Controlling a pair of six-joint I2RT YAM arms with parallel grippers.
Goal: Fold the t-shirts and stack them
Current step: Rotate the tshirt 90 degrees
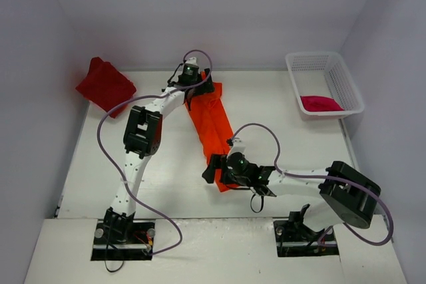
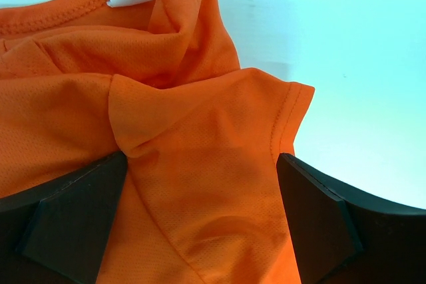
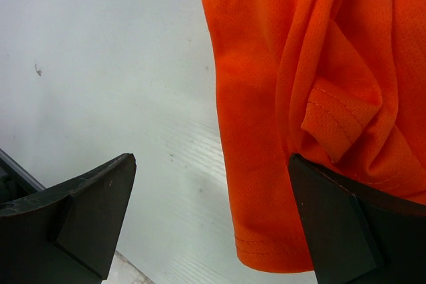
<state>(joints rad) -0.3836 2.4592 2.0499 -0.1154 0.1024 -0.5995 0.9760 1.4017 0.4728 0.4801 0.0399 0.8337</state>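
On worktop (image 1: 180,164) centre, orange t-shirt (image 1: 212,124) lies strip-folded; looks soft, light, floppy. L hand (image 2: 200,227) open over sleeve end, R hand (image 3: 212,224) open at hem. Pinch stitched edges, all layers.

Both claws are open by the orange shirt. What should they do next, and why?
Probably close both claws on the ends of the orange t-shirt. It lies as a long strip, left claw open over the collar end, right claw open at the hem, nothing gripped.
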